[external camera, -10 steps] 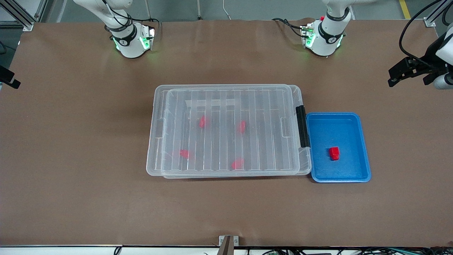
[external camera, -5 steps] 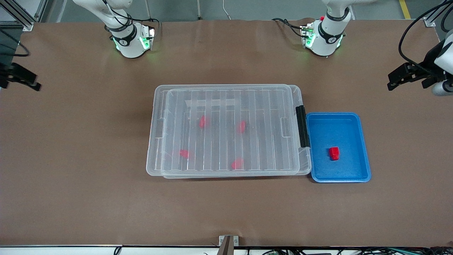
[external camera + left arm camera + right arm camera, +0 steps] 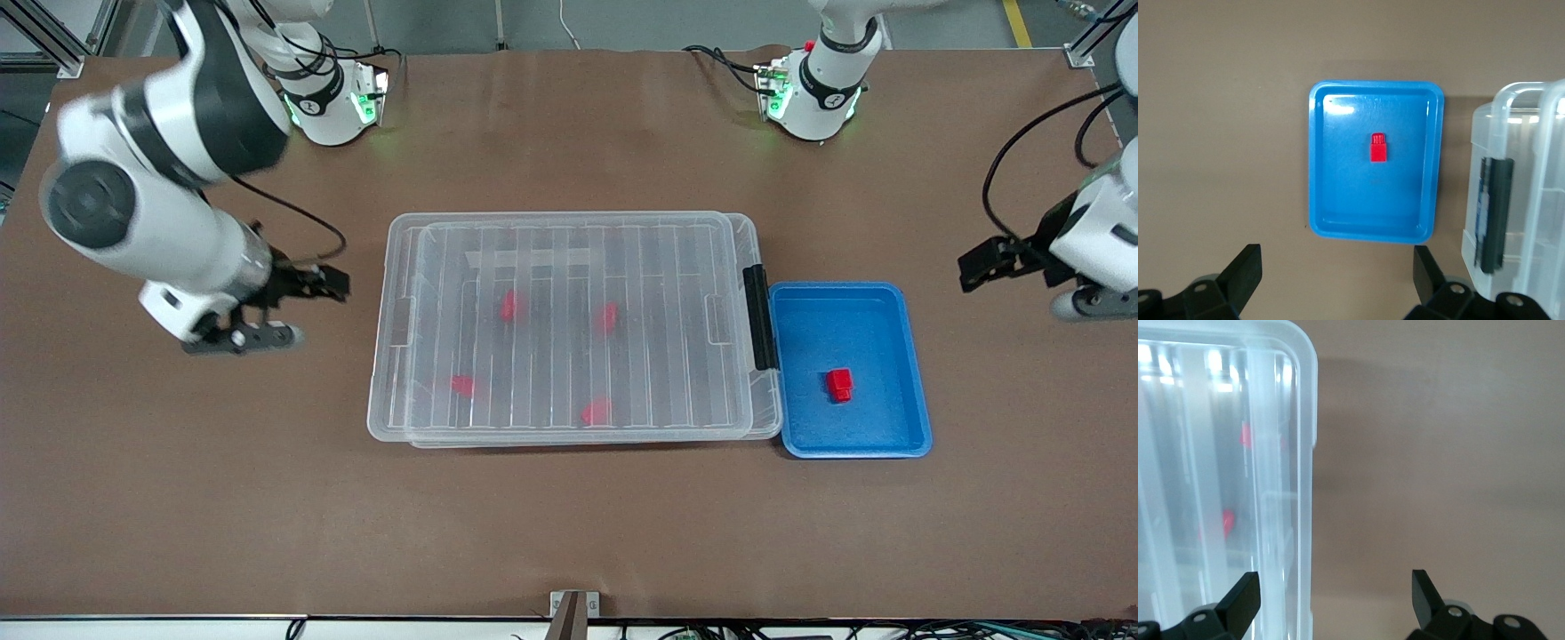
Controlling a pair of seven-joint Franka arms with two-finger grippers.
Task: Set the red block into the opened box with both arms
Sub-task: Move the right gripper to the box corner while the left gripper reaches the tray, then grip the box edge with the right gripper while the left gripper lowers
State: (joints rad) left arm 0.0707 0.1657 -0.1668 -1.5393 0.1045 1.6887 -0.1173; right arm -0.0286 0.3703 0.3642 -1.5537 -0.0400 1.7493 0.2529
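Brown table (image 3: 222,498) seen, grey floor at top edge. Red block (image 3: 839,384) lying in blue tray (image 3: 916,391), beside lidded box (image 3: 569,231); four red pieces, blurred, apparently inside. Right gripper (image 3: 307,307) spread wide over bare table by box; left gripper (image 3: 978,267) likewise by tray.

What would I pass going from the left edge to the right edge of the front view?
Right gripper over bare table → large clear plastic box with ribbed lid → blue tray holding the small red block → left gripper.
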